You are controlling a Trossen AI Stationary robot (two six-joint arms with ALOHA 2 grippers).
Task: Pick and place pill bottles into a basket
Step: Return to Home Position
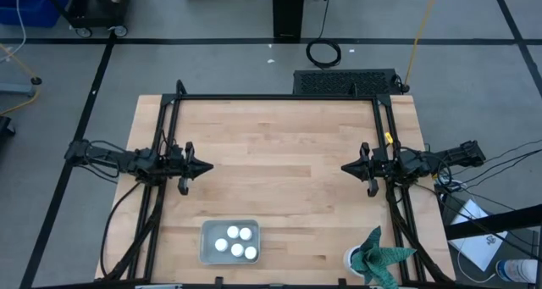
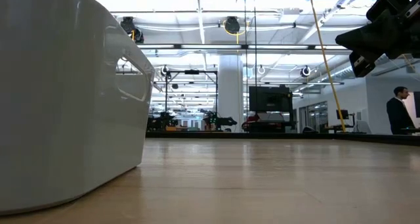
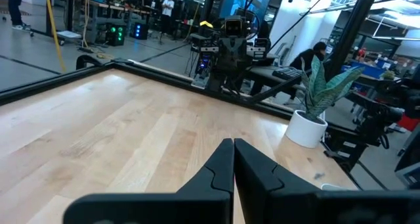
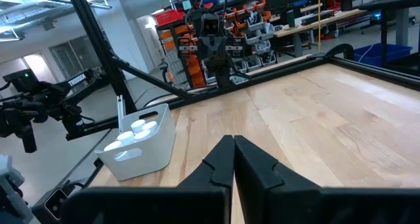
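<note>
You see five pill bottles clustered inside the basket, which sits near the table edge on the left arm's side. The left gripper and right gripper hover well apart, facing each other, fingers pressed together, holding nothing.

Robotics lab in an open industrial hall. Wood worktop sits in a black metal frame w/ a robot arm each side: left arm, right arm. Grey concrete floor w/ black tape lines, cable coil, wheeled cart. Beyond: more test rigs, dark screen, red parts bins, bench w/ electronics, exposed ceiling lights, a person standing.
</note>
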